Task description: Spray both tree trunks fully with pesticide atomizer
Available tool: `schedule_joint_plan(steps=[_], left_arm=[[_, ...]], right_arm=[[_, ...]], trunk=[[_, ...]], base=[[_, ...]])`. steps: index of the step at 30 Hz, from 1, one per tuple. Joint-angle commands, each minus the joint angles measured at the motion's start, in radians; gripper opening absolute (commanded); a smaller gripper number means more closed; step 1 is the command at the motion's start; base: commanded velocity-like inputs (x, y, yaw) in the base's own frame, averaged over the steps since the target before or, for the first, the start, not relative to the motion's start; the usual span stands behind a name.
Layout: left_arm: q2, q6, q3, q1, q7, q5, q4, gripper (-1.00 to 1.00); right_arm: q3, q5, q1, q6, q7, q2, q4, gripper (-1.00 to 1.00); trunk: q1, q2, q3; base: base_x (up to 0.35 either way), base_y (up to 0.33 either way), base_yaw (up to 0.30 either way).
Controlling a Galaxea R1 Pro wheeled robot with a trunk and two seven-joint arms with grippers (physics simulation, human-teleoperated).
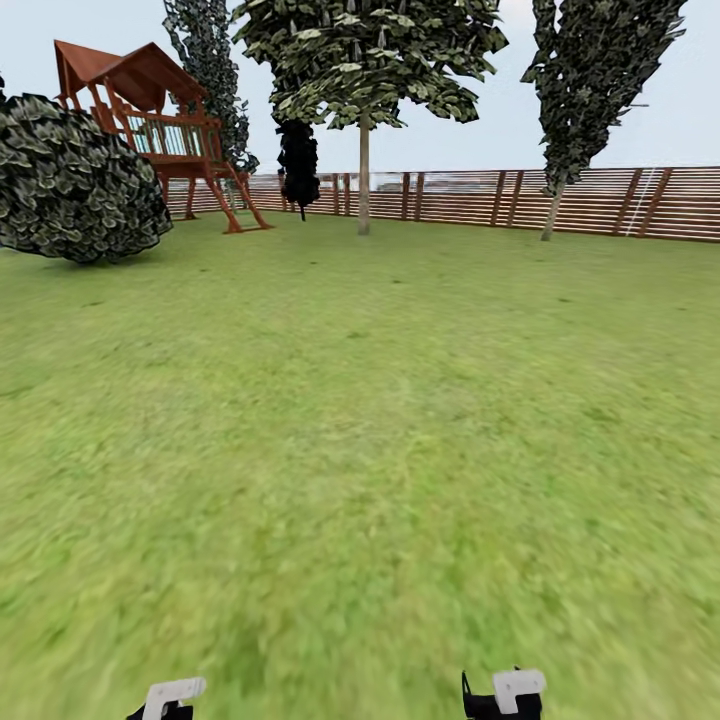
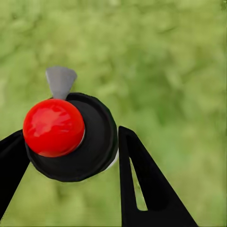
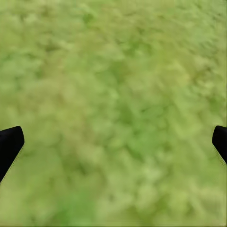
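Looking ahead, wide green lawn (image 1: 360,420), brown slatted wooden fence (image 1: 580,200), two pale-trunked trees (image 1: 364,180) far off. Left wrist: black left gripper (image 2: 71,146) pinches the black, red-knobbed pesticide atomizer (image 2: 71,137). Right wrist: right gripper (image 3: 113,142) spread wide over grass.

no text, label, brand, number or sign can be read anywhere

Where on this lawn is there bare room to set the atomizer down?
Bare grass runs from both arms up to the fence, widest in the middle and on the right. It is crowded at the far left, by the shrub and play tower. The left gripper is shut on the atomizer; the right gripper is open over bare grass.
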Motion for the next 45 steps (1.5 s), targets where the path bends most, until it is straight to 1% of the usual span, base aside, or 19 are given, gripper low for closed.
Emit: schedule_joint_plan(steps=[1, 45], left_arm=[[0.0, -0.004, 0.008, -0.001, -0.001, -0.011, 0.001, -1.0], [0.0, -0.004, 0.009, -0.001, -0.001, -0.011, 0.001, -1.0]], right_arm=[[0.003, 0.009, -0.001, 0.0, -0.01, 0.0, 0.001, 1.0], [0.003, 0.01, -0.001, -0.001, -0.01, -0.003, 0.002, 1.0]], trunk=[[0.0, 0.0, -0.001], [0.0, 0.0, -0.001]], base=[[0.339, 0.0, 0.0], [0.339, 0.0, 0.0]])
